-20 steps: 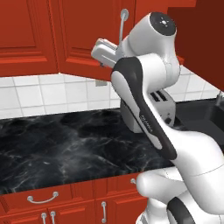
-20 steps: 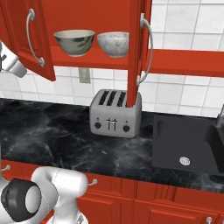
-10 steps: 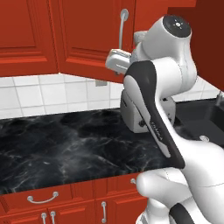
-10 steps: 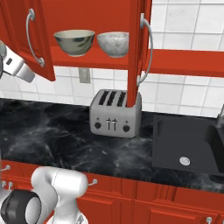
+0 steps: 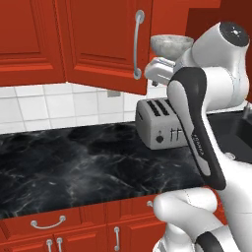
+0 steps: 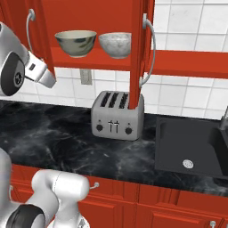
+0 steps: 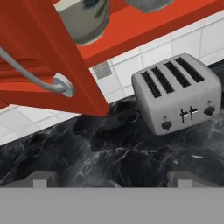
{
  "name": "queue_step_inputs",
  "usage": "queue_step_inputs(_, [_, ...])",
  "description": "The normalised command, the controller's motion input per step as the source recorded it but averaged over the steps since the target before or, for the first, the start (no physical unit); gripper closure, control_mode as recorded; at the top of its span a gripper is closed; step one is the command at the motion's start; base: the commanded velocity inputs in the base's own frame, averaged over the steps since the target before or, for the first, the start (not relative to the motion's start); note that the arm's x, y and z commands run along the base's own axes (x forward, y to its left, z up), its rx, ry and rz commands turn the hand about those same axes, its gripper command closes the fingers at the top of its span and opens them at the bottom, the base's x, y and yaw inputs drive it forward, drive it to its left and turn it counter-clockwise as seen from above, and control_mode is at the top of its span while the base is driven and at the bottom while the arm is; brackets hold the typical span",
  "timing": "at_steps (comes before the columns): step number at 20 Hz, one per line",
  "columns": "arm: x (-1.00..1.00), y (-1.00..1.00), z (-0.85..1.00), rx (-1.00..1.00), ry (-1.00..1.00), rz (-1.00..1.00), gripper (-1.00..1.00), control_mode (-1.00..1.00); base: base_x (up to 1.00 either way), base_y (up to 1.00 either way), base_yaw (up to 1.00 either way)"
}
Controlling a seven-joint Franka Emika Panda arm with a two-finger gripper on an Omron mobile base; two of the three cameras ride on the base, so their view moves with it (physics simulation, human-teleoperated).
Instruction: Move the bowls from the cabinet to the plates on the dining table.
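Observation:
The red cabinet (image 6: 95, 60) stands with both doors swung open. On its shelf sit two bowls, a cream-beige bowl (image 6: 75, 42) on the left and a mottled white-grey bowl (image 6: 115, 44) beside it. My gripper (image 6: 46, 79) hangs open and holds nothing, left of the shelf and a little below it, close to the left door (image 5: 98, 44). In the hand view the gripper (image 7: 112, 179) has its tips wide apart, with the cream-beige bowl (image 7: 85, 17) up ahead and the mottled bowl (image 7: 146, 4) cut off by the top edge. The plates and the dining table are out of view.
A silver toaster (image 6: 116, 116) stands on the black marble counter (image 6: 49, 142) under the shelf. The right door's edge (image 6: 137, 53) with its curved handle (image 6: 149, 49) juts out over it. A dark sink (image 6: 191, 147) lies to the right. Red drawer fronts (image 5: 47, 226) run below.
The arm has swung to the right, bringing the hand closer to the open cabinet's left door. The jaws stay open; the bowls have not moved.

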Motion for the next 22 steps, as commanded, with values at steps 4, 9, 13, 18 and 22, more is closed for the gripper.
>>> queue_step_inputs(4, [0.0,-0.48,0.0,0.0,0.0,0.0,-1.0,-1.0,0.0,0.0,0.0])
queue_step_inputs(9, [0.12,-0.49,0.0,0.0,0.0,-0.01,-1.0,-1.0,0.0,0.0,0.0])
queue_step_inputs(13, [0.33,-0.33,0.0,0.02,0.0,-0.04,-1.0,-1.0,0.0,0.0,0.0])
queue_step_inputs(18, [0.56,-0.08,0.0,0.0,0.0,-0.06,-1.0,-1.0,0.0,0.0,0.0])
queue_step_inputs(22, [0.5,-0.02,0.0,0.04,0.0,-0.06,-1.0,-1.0,0.0,0.0,0.0])
